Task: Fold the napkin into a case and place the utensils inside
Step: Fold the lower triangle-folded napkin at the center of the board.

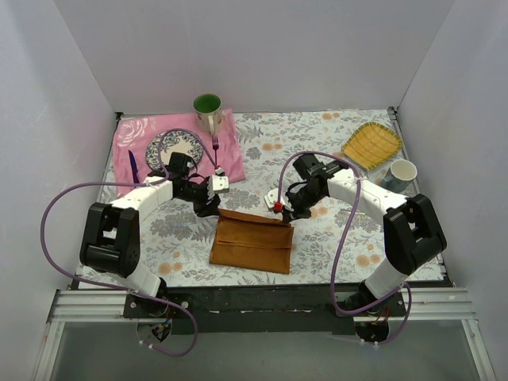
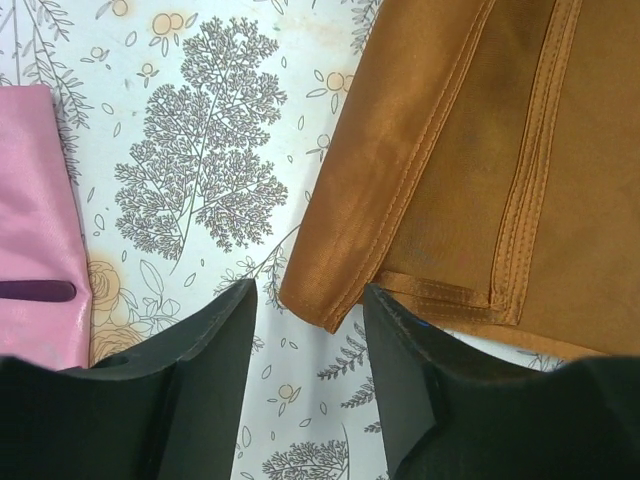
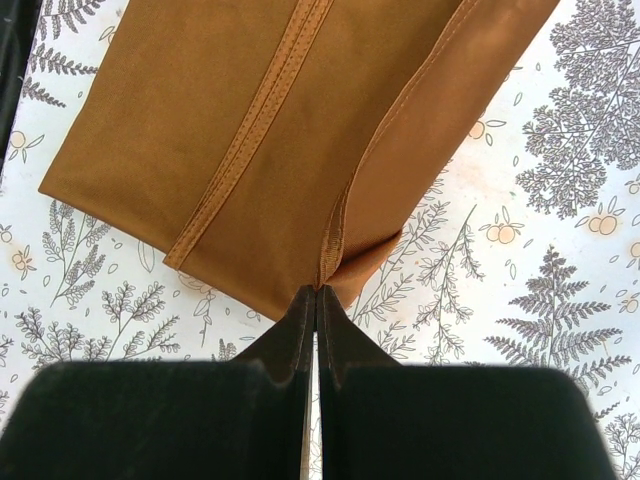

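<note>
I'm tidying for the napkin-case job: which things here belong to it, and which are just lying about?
Job: orange napkin, fork, purple utensil.
Lying about: pink cloth, patterned plate, green mug, yellow woven tray, white cup.

Bright, even light; soft shadows.

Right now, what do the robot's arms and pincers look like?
The left arm and right arm are both built from chunky white and black parts. A long purple cable loops out from each one. The left pincer and right pincer have smooth black fingers that narrow towards the tips. There's a small red dot by the right pincer.
</note>
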Motion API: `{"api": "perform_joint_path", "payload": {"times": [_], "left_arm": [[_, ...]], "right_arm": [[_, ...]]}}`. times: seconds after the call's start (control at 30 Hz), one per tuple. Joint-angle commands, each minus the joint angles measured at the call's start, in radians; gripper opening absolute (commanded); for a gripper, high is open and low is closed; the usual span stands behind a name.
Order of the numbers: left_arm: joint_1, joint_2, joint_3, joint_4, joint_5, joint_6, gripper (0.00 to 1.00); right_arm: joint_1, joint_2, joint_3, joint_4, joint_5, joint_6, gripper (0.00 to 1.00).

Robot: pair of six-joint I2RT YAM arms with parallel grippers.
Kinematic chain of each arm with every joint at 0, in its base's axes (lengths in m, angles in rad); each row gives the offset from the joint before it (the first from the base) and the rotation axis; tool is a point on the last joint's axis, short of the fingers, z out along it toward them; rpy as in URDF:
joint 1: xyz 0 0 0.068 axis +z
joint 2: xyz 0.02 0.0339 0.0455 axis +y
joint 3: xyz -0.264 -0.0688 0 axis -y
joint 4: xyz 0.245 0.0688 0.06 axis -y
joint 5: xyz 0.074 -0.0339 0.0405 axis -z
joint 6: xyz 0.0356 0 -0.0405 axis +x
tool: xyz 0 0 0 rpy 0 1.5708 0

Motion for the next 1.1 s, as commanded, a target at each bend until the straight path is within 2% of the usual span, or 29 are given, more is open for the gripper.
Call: {"api": "perform_joint_path", "payload": {"times": [0.0, 0.07, 0.13, 0.37, 0.47, 0.5, 0.57, 0.6, 0.73, 1.07], "left_arm": [[-0.011, 0.028, 0.038, -0.040, 0.020, 0.108, 0.44], [-0.020, 0.031, 0.035, -0.043, 0.012, 0.139, 0.43], [-0.034, 0.032, 0.036, -0.084, 0.003, 0.196, 0.47], [-0.043, 0.014, 0.012, -0.103, -0.003, 0.225, 0.49], [-0.052, 0.017, 0.004, -0.080, -0.029, 0.210, 0.40], [-0.054, 0.020, 0.003, -0.065, -0.034, 0.205, 0.31], [-0.061, 0.023, 0.004, -0.049, -0.043, 0.192, 0.24], [-0.066, 0.023, 0.012, -0.043, -0.043, 0.176, 0.16], [-0.084, -0.004, 0.018, -0.046, -0.025, 0.141, 0.00], [-0.138, -0.117, -0.025, -0.144, -0.029, 0.181, 0.00]], "right_arm": [[0.004, -0.032, -0.009, -0.012, -0.022, -0.026, 0.01], [0.004, -0.032, -0.008, -0.015, -0.024, -0.029, 0.01], [0.004, -0.032, -0.008, -0.014, -0.022, -0.029, 0.01], [0.003, -0.029, -0.011, -0.015, -0.019, -0.029, 0.01], [0.001, -0.034, -0.012, -0.017, -0.019, -0.030, 0.01], [0.003, -0.035, -0.012, -0.017, -0.018, -0.030, 0.01], [-0.002, -0.038, -0.012, -0.017, -0.013, -0.032, 0.01], [-0.003, -0.037, -0.012, -0.019, -0.010, -0.035, 0.01], [-0.008, -0.034, -0.009, -0.032, -0.003, -0.044, 0.01], [-0.008, -0.055, -0.023, -0.132, -0.025, -0.144, 0.01]]}}
